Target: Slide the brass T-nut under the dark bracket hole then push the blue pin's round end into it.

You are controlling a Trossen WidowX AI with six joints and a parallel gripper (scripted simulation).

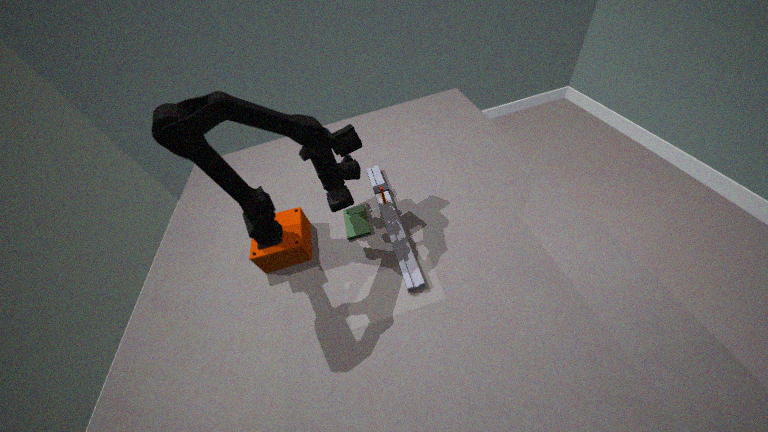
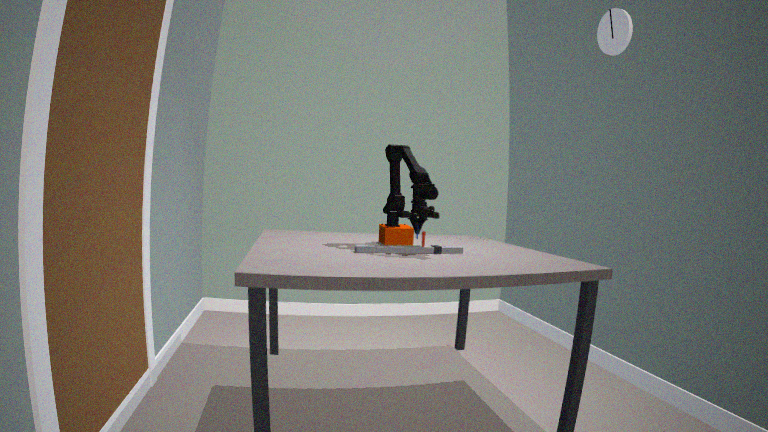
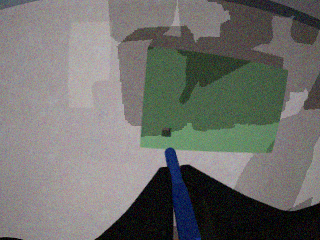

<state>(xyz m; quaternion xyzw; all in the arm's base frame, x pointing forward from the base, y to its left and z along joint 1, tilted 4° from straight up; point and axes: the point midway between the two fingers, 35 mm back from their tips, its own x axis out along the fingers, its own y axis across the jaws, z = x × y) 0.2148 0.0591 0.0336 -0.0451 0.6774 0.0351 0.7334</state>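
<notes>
My gripper is shut on the blue pin and holds it raised above the table. The pin's round end points away from the fingers, just past the near edge of the green tray in the wrist view. The fingertips are hidden in the top view. The aluminum rail lies beside the tray. The orange handle stands up from the rail close beside the dark bracket. The brass nut and the bracket hole cannot be made out.
The arm's orange base block stands on the table, on the other side of the tray from the rail. A small dark square shows in the tray. Arm shadows fall across the tray and rail.
</notes>
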